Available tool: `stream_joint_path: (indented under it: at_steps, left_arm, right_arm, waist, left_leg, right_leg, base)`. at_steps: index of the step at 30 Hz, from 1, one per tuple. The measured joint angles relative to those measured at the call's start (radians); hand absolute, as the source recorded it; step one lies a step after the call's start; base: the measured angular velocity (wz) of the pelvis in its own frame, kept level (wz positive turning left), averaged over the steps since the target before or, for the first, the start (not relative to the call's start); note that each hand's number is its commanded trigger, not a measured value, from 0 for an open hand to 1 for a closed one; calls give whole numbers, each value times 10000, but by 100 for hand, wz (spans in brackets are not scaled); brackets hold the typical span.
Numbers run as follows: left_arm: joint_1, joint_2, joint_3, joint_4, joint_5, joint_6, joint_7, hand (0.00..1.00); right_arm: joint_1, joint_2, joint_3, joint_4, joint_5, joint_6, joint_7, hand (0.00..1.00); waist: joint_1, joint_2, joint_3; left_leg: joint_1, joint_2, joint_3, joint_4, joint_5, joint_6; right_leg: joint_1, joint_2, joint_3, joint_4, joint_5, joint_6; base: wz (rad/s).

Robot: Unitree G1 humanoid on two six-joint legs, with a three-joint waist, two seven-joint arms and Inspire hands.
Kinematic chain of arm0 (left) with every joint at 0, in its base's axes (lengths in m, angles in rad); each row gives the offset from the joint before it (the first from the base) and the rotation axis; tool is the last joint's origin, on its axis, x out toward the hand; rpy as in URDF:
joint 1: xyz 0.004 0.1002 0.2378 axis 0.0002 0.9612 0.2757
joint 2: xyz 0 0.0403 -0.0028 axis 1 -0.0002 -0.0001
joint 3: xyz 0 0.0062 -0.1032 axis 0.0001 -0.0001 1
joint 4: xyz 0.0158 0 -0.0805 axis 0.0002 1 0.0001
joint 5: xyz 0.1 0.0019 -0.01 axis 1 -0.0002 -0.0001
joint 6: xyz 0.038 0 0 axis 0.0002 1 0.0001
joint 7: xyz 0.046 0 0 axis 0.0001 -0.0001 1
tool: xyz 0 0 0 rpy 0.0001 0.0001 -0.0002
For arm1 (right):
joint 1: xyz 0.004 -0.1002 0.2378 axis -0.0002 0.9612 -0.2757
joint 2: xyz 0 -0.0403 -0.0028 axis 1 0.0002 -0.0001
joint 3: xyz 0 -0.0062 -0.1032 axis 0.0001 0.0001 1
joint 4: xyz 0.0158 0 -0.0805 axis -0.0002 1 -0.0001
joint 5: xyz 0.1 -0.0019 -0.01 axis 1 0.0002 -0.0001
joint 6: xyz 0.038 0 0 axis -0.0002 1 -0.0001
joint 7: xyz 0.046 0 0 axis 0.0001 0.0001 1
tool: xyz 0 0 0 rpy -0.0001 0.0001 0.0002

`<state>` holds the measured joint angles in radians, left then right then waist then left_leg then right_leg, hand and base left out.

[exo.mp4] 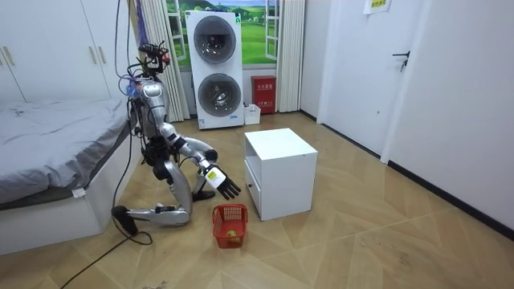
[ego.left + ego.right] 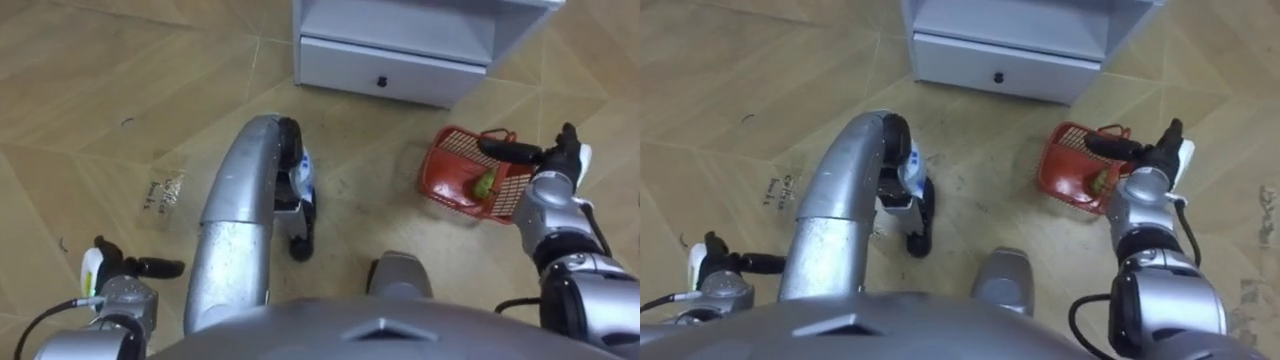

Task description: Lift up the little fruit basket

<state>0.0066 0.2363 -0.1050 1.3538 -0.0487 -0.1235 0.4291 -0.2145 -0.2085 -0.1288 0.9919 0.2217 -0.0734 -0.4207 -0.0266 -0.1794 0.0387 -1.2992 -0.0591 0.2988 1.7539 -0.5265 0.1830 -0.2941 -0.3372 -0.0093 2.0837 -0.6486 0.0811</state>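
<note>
Room view has the robot kneeling on the floor by the white cabinet, right hand held out over the red fruit basket, fingers straight and spread, nothing gripped yet. The basket sits on the floor just beside the cabinet, with a green fruit inside. Left hand hangs low at its side, fingers stretched out, idle. I'd call this the reach stage. Next it needs to drop the hand onto the rim or handle and curl round it before lifting.

Red mesh basket; green fruit; white cabinet.
</note>
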Motion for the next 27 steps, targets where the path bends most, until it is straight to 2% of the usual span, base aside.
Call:
stream_joint_path:
  at_steps: [4, 6, 7, 13, 17, 22, 24, 27]
  left_arm:
    - [114, -29, -392, 0, 17, -2, -85, 0]
    - [119, -75, -573, -8, 17, 2, -261, 0]
    - [165, -75, -599, -11, 14, 18, -393, 0]
    - [312, -74, -675, -7, 11, 132, -797, 0]
    - [437, -97, -975, -20, 18, 150, -979, 0]
    - [422, -145, -1349, -23, 0, 129, -1092, 0]
    - [422, -148, -1732, -26, -4, 127, -1147, 0]
    - [428, -149, -1853, -23, -35, 117, -1223, 0]
  right_arm:
    - [-59, -157, -7, -130, -442, -2, -247, 0]
    - [-248, -394, 123, -211, -432, -5, -239, 0]
    - [-283, -471, 252, -240, -399, -14, -237, 0]
    - [-288, -722, 328, -252, -304, -8, -252, 0]
    - [-316, -850, 712, -250, -280, -1, -188, 0]
    - [-436, -919, 761, 49, -287, -4, 7, 0]
    - [-465, -1042, 966, 255, -302, 3, 235, 0]
    - [-764, -1153, 1087, 472, -306, 6, 408, 0]
  waist:
    - [-180, -25, -7]
    - [-167, 84, 17]
    - [-202, 84, 16]
    - [-218, 83, 16]
    - [-134, 110, 14]
    - [147, 281, 38]
    - [315, 395, 78]
    - [374, 526, 101]
  left_leg:
    - [-216, 12, 35, 239, 46, 36]
    - [-363, 232, -3, 339, 58, -130]
    - [-372, 247, -8, 291, 97, -216]
    - [-413, 296, -11, 111, 220, -471]
    - [-411, 304, -112, 105, 226, -645]
    - [-430, 309, -117, 85, 269, -713]
    - [-546, 316, -107, 59, 332, -765]
    - [-762, 327, -106, 7, 475, -775]
  right_leg:
    - [-11, 1, -3, 359, -147, -234]
    - [-261, 153, 189, 601, -237, -296]
    - [-341, 164, 249, 632, -244, -309]
    - [-655, 186, 485, 765, -259, -337]
    - [-775, 280, 692, 863, -277, -319]
    - [-890, 304, 717, 1020, -284, -325]
    - [-1075, 312, 808, 1132, -284, -325]
    - [-1347, 332, 867, 1261, -286, -322]
  base:
    - [7]
    - [-18]
    - [-20]
    - [-7]
    - [-13]
    - [-4]
    - [0]
    - [1]
